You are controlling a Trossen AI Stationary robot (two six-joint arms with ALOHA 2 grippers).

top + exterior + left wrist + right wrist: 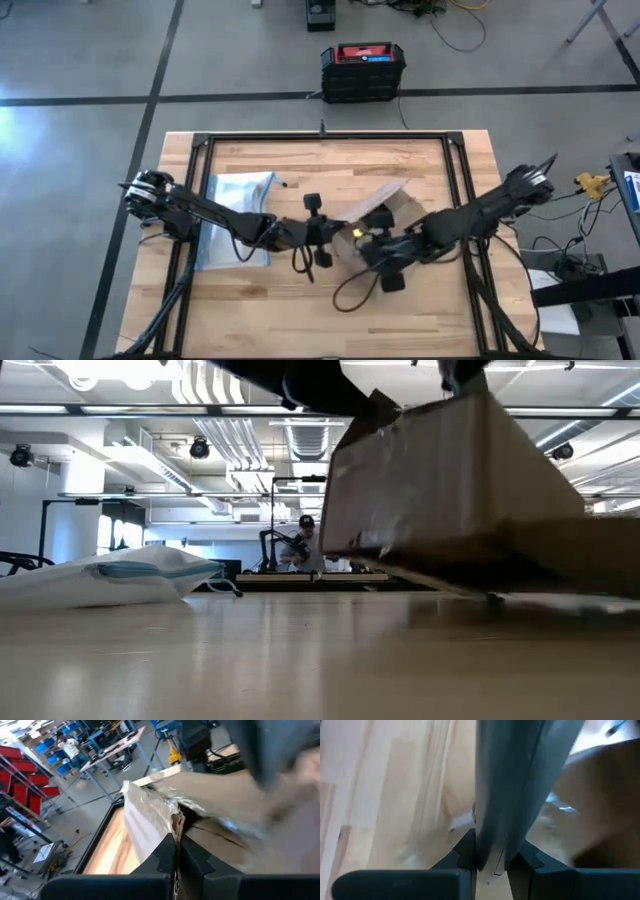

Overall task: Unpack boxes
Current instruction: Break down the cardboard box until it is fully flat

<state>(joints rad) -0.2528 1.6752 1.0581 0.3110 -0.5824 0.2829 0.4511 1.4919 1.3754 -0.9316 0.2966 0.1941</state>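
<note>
Both jaws clamp 1 cardboard box [385, 215] lifted off the table [300, 170] near centre: left gripper [176, 857] pinches its taped flap edge from 9 o'clock, right gripper [492, 857] grips a wall from 4 o'clock.

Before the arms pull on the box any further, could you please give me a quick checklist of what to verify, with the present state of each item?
1. Left gripper shut on a flap edge of the box: ok, the cardboard edge sits between its fingers.
2. Right gripper shut on the box: ok for a clamp on a thin grey panel; whether that panel is a flap, cannot tell.
3. Box lifted off the table: partly; in the low view it tilts, one end raised.
4. Pouch apart from the box: ok, it lies under the left arm.
5. Tape cut or peeled: cannot tell.
6. Contents of the box: cannot tell.
</note>
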